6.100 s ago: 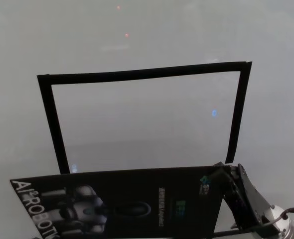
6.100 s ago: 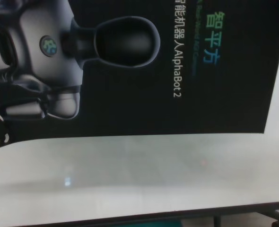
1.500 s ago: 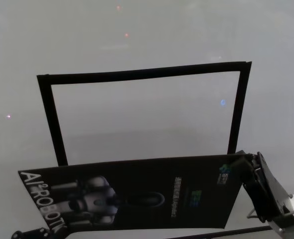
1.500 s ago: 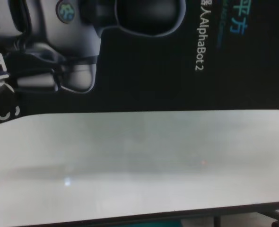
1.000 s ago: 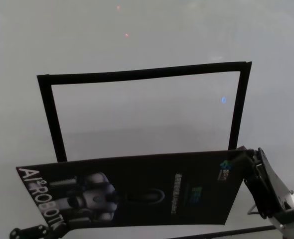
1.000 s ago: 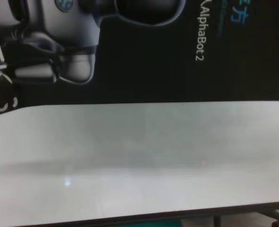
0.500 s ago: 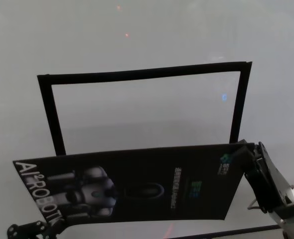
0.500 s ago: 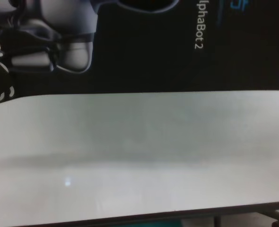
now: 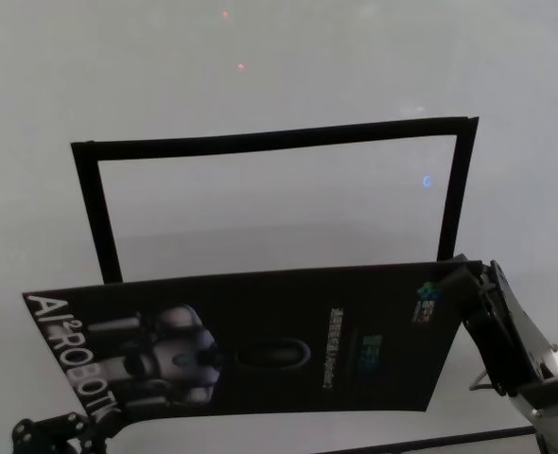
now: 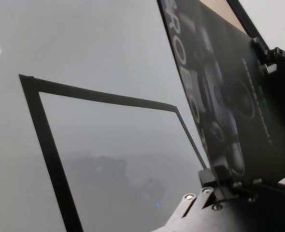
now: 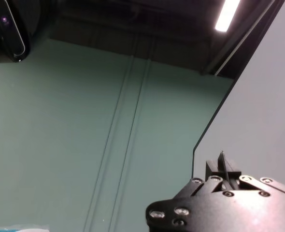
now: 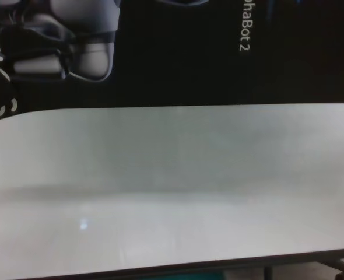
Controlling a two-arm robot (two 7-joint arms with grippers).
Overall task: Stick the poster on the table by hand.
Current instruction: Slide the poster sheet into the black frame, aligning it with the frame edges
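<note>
The black poster (image 9: 260, 340) with the grey robot print hangs tilted over the near part of the white table (image 9: 260, 66), both hands holding it. My left gripper (image 9: 61, 430) is shut on its lower left edge; the left wrist view shows the clamp (image 10: 214, 175) biting the sheet (image 10: 220, 96). My right gripper (image 9: 463, 284) is shut on the upper right corner, and its wrist view has the fingers (image 11: 222, 166) pinching the thin edge. In the chest view the poster (image 12: 172, 52) covers the top, floating above the tabletop (image 12: 172, 192).
Narrow black strips (image 9: 270, 140) mark three sides of a rectangle on the table beyond the poster, open toward me; they also show in the left wrist view (image 10: 50, 154). The table's dark near edge (image 12: 160, 269) runs along the bottom of the chest view.
Both hands have carried the poster away from me, toward the strip rectangle. Its far edge now overlaps the lower ends of the side strips. In the chest view its lower edge has climbed.
</note>
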